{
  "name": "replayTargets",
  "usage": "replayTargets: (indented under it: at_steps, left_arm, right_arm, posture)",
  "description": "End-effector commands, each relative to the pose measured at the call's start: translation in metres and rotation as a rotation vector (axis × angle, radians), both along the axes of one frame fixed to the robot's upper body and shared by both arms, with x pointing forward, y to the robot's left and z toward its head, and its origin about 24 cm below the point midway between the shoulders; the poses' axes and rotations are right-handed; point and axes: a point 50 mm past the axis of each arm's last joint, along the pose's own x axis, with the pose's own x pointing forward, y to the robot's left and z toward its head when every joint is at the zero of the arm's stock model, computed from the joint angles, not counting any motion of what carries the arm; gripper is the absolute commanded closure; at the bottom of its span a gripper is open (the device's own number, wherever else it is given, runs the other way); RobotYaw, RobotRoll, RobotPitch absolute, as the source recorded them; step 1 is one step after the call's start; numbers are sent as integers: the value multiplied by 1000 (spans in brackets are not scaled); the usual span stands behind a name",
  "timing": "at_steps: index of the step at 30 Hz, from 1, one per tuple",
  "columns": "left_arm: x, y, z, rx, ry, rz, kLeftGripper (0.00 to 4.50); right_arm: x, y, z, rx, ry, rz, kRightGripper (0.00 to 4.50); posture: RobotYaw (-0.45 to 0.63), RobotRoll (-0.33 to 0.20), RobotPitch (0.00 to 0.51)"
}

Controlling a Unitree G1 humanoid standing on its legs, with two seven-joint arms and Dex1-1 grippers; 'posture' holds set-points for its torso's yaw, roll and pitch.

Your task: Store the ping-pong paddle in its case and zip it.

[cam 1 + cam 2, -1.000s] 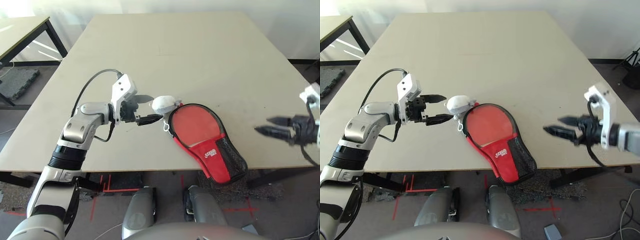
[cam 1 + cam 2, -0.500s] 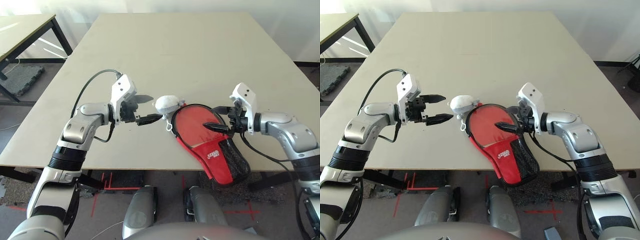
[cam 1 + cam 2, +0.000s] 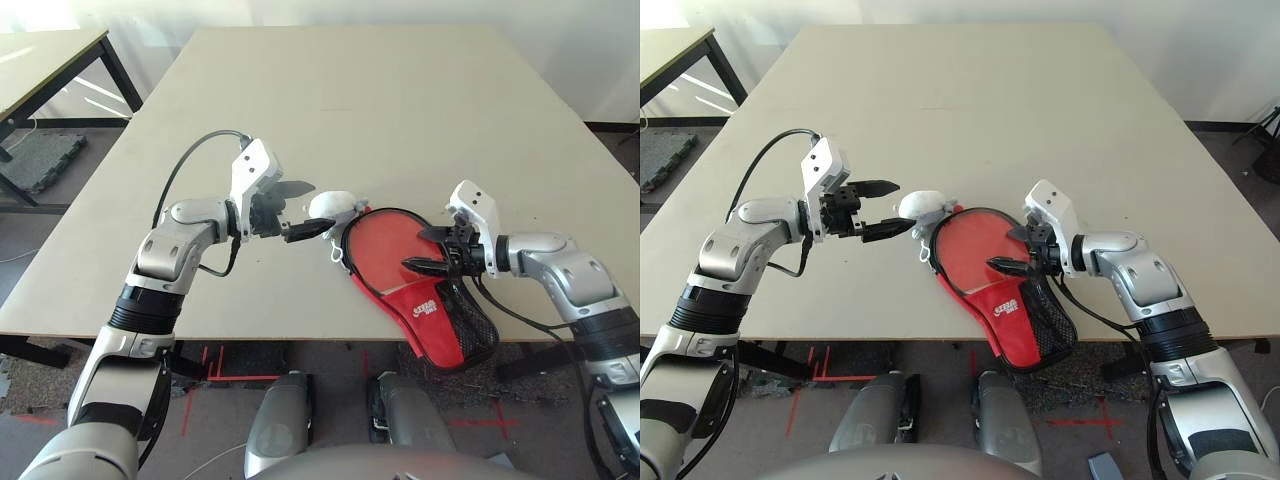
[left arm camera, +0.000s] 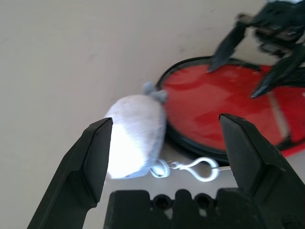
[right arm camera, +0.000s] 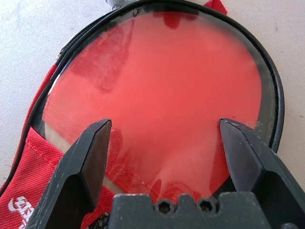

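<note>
Head-camera views first: the case [image 3: 420, 285] lies near the front edge of the table [image 3: 350, 110], its round clear panel toward my left and its red lower part with the mesh pocket hanging over the table edge on my right. The red face of the ping-pong paddle [image 3: 975, 248] shows through the clear panel, so the paddle sits inside the case. A small pale grey pouch [image 3: 333, 207] rests just beside the round end of the case, with a white cord clip below it. My left gripper [image 3: 300, 218] is beside that pouch, fingers apart and holding nothing. My right gripper [image 3: 1015, 247] hangs over the clear panel, also spread and empty.

From my left wrist, my two fingers [image 4: 93, 157] stand wide apart with the pouch [image 4: 136, 136] between them and a little beyond, not touched. The white clip [image 4: 193, 168] lies next to it, against the black zip rim of the case [image 4: 190, 143]. My other gripper's dark fingertips hover over the red disc further on.

From my right wrist, my fingers [image 5: 90, 157] are spread wide over the clear panel, the red paddle face [image 5: 167, 90] under it; I cannot tell whether the tips touch it. The white logo [image 5: 19, 206] shows on the red fabric.
</note>
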Motion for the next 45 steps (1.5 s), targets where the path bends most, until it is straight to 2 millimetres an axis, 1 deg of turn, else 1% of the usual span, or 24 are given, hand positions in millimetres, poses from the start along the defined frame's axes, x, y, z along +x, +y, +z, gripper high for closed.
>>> replayTargets:
  at_steps: [1,10,17,20,25,27,30,31,32,39,45]
  left_arm:
    - [6,-3,-4,53,-2,16,0]
    - [27,-8,-13,197,-62,93,0]
    - [28,-22,-28,271,-51,28,0]
    - [34,-29,-34,289,-52,53,608]
    - [48,-33,-33,294,-66,154,2533]
    - [50,-35,-32,297,-71,155,3304]
    - [55,-37,-30,302,-87,154,4277]
    - [57,-38,-28,309,-95,157,4408]
    - [59,-39,-27,314,-102,159,4441]
    - [73,-46,-16,332,-168,193,4441]
    - [83,-63,-6,320,-218,209,4441]
  right_arm:
    - [-6,-1,-13,-19,58,-4,56]
    - [-8,2,-14,-8,60,-5,56]
    - [-10,2,-14,-5,59,-12,56]
    - [-11,4,-14,-3,60,-13,0]
    - [-12,5,-15,1,62,-16,0]
    - [-13,5,-16,0,63,-18,0]
    - [-14,5,-18,-1,69,-21,0]
    - [-14,5,-19,1,74,-24,0]
    - [-15,5,-20,1,80,-26,0]
    - [-19,5,-26,-7,100,-36,0]
    - [-22,4,-28,-12,113,-35,0]
  posture:
    - [150,0,79]
    - [141,0,85]
    - [133,0,89]
    - [129,0,91]
    - [124,0,93]
    - [123,0,94]
    - [121,0,95]
    - [121,0,96]
    - [120,0,97]
    - [113,0,98]
    - [110,0,101]
